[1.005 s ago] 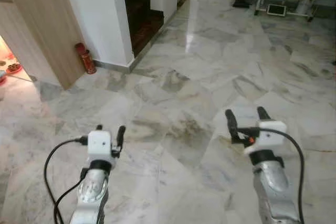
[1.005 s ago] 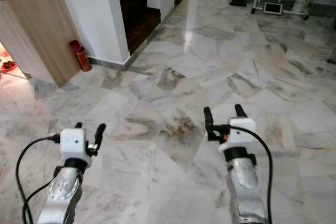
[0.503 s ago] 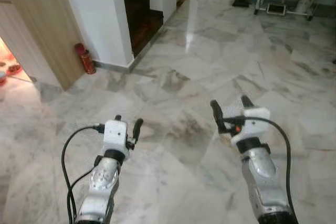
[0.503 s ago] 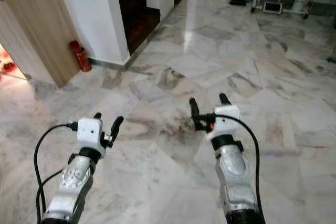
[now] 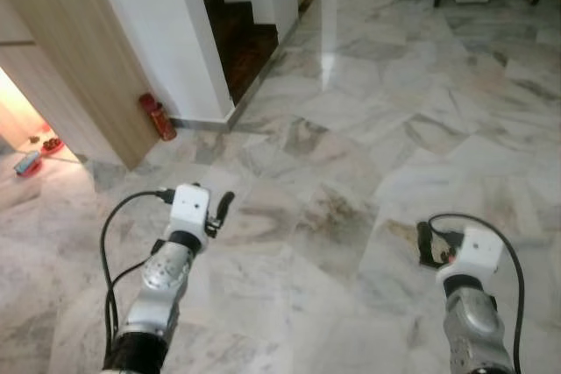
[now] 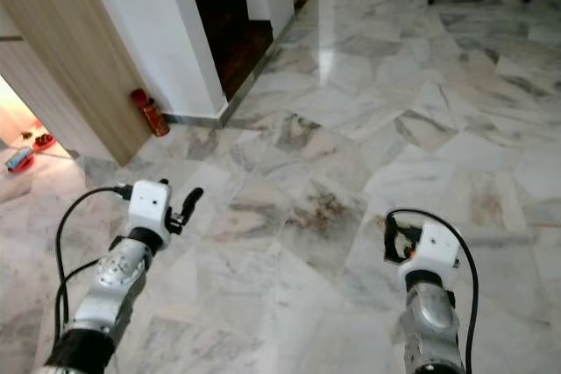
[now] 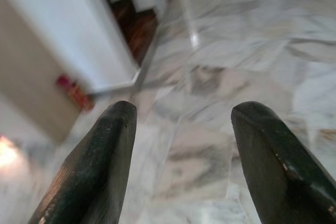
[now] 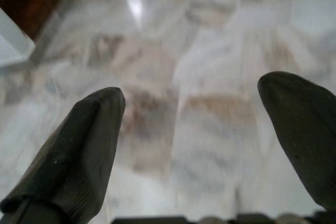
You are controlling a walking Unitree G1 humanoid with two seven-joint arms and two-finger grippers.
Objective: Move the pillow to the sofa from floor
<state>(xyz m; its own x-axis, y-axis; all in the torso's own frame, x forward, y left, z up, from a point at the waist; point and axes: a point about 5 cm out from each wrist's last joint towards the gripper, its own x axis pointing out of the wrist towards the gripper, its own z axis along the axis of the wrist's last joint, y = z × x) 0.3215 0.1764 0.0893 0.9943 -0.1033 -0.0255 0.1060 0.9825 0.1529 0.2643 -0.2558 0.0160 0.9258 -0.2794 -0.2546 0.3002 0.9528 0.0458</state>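
Marble floor (image 5: pixel 351 129) shifting in view, still walking, both fingers spread empty, right gripper (image 6: pixel 392 238) dropping lower, no pillow yet.

Left claw (image 7: pixel 181 156) raised, fingers apart, right claw (image 8: pixel 199 145) lower, fingers apart

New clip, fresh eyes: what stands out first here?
The glossy marble floor spreads across the room. The left gripper and right gripper both hang open above it, holding nothing. To the robot's left, a red fire extinguisher stands against the white wall, by the dark staircase.
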